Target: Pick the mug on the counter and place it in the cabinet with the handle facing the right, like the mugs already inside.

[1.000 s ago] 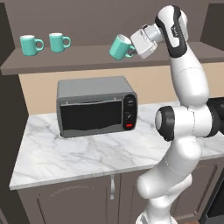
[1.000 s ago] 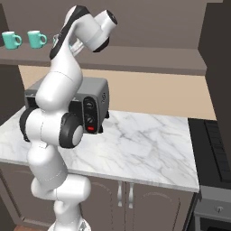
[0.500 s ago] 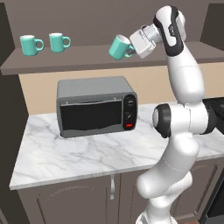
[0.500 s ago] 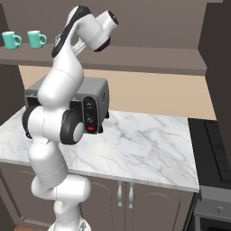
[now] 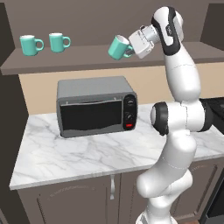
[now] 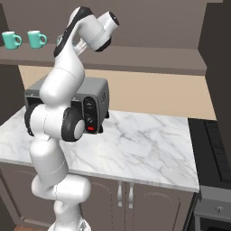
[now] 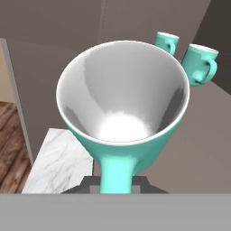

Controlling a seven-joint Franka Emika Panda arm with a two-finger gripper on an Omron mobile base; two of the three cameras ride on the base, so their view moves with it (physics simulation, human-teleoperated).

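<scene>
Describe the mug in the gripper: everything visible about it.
The mug is teal-green and glossy, with a white inside and rim, and it looks empty. The gripper is shut on its one loop handle, which in the hand view runs down from the rim toward the fingers. It is tilted, mouth toward the hand, held in the air over the cabinet shelf, right of the two matching mugs and above the microwave.

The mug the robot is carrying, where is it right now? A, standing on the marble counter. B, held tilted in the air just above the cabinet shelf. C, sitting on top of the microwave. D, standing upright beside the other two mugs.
B: the mug hangs tilted at the gripper, over the front of the cabinet shelf, well right of the two shelved mugs.
</scene>
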